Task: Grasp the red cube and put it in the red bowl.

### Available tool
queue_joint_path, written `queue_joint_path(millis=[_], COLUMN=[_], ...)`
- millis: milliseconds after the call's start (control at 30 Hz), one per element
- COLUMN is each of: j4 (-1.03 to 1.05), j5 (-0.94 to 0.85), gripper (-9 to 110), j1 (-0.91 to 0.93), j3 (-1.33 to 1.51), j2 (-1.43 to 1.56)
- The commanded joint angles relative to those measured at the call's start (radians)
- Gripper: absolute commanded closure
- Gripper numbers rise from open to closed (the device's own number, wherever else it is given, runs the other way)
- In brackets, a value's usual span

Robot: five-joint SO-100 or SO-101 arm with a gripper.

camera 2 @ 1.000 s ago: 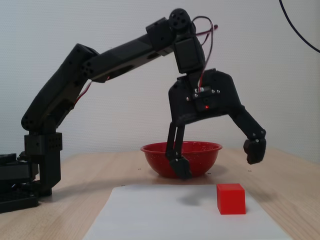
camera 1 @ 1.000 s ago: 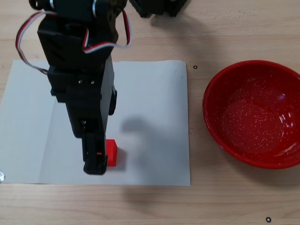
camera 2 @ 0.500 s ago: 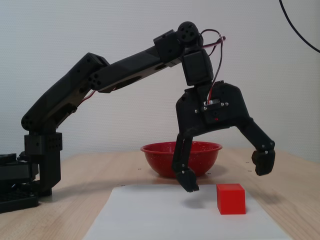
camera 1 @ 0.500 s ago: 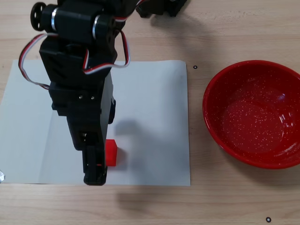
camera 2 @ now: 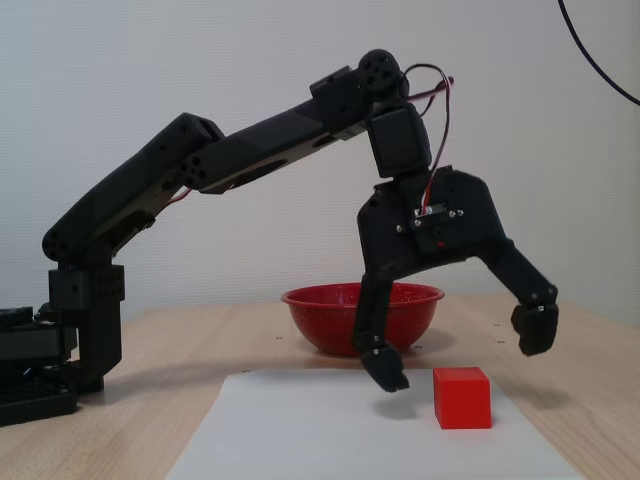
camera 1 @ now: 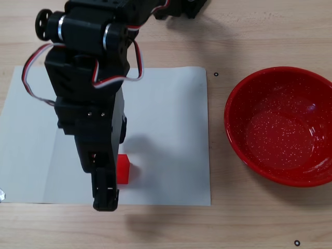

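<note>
The small red cube (camera 1: 124, 169) sits on a white sheet of paper (camera 1: 166, 129), and in the side fixed view (camera 2: 462, 398) it is near the sheet's right edge. My gripper (camera 2: 462, 355) is open wide and empty, hanging just above the cube. One fingertip (camera 2: 388, 374) is down beside the cube, the other fingertip (camera 2: 535, 332) is higher on its other side. From above, the gripper (camera 1: 104, 179) and arm cover the cube's left edge. The large glossy red bowl (camera 1: 282, 124) stands empty on the wooden table, right of the sheet; the side view shows it (camera 2: 330, 315) behind the gripper.
The arm's base (camera 2: 60, 340) stands at the left of the side view, at the top edge from above. The wooden table (camera 1: 218, 223) surrounds the paper. Small black marks (camera 1: 216, 74) dot the wood between sheet and bowl.
</note>
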Motion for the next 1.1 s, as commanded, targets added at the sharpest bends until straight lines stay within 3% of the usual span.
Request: queue_joint_path(millis=[0, 633, 1067], j4=[-0.020, 0.005, 0.020], j5=[0.011, 0.017, 0.000], gripper=[46, 53, 74], j1=[0.002, 0.003, 0.009], j3=[-0.100, -0.155, -0.161], j2=[0.055, -0.006, -0.011])
